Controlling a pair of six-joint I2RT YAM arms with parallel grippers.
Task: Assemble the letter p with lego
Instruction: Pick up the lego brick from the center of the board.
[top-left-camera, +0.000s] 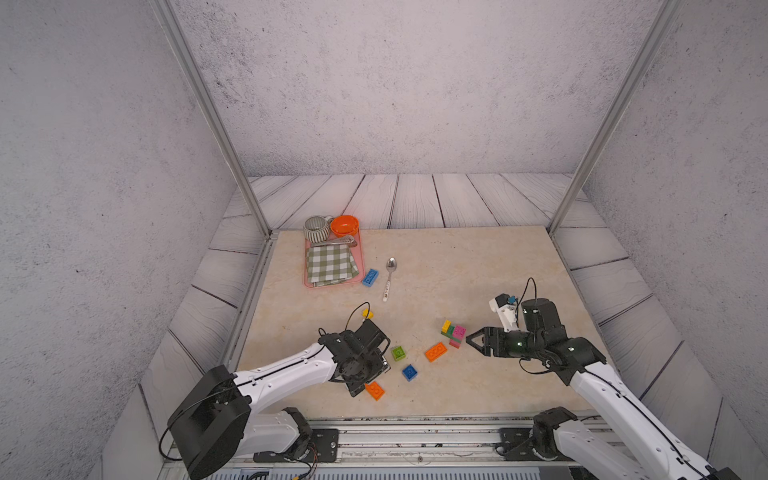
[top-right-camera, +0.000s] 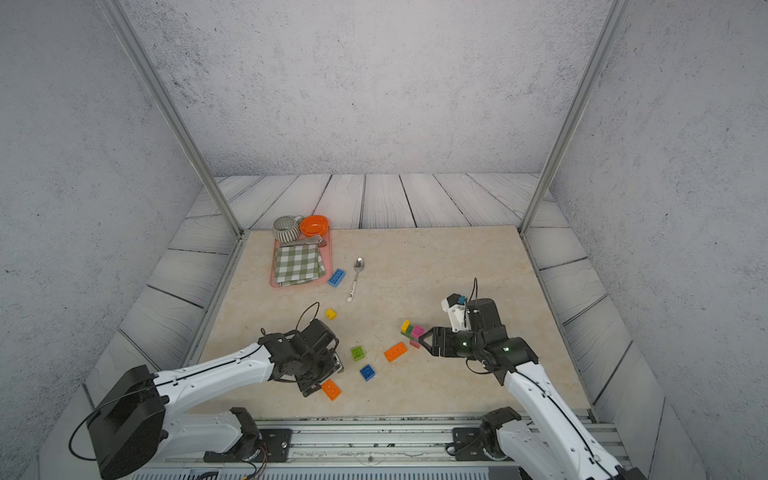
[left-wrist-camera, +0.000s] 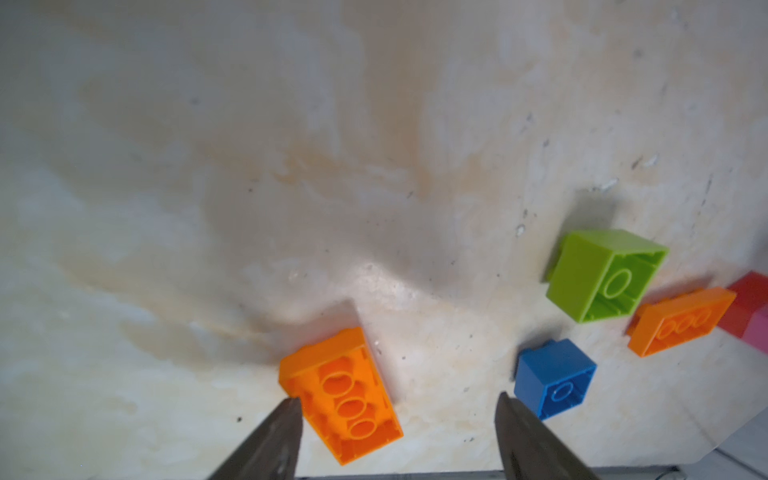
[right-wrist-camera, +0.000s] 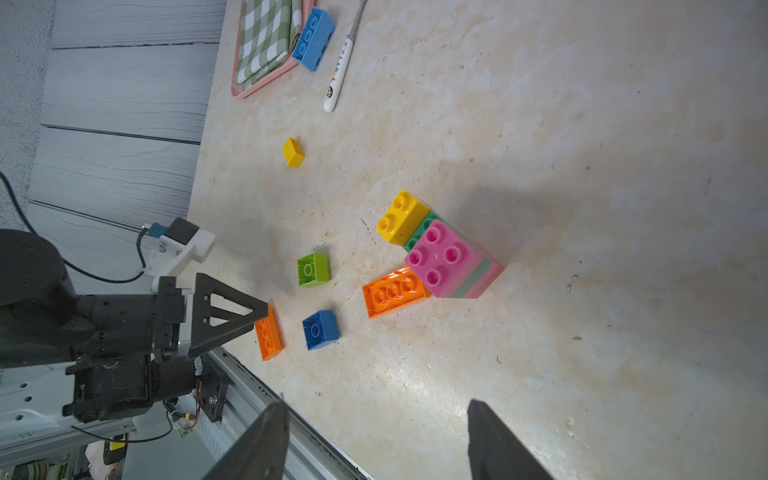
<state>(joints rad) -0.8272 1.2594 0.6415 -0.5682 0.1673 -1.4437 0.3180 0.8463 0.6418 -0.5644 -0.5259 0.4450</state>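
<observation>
My left gripper (left-wrist-camera: 397, 409) is low over the table, open, with an upturned orange oblong brick (left-wrist-camera: 340, 395) between its fingers. The brick touches one fingertip (left-wrist-camera: 291, 415) and stands clear of the other. In a top view this brick (top-left-camera: 374, 390) lies near the front edge, partly under the left wrist. A blue square brick (top-left-camera: 409, 372), a lime brick (top-left-camera: 398, 353) and a second orange brick (top-left-camera: 435, 351) lie to its right. A stacked cluster of yellow, green, pink and red bricks (top-left-camera: 454, 332) stands beside my right gripper (top-left-camera: 471, 338), which is open and empty (right-wrist-camera: 378, 415).
A small yellow brick (top-left-camera: 367, 313) lies behind the left wrist. A blue oblong brick (top-left-camera: 370, 277) and a metal spoon (top-left-camera: 389, 277) lie beside a pink tray (top-left-camera: 332, 284). The tray holds a checked cloth, a striped mug (top-left-camera: 316, 227) and an orange bowl (top-left-camera: 344, 225).
</observation>
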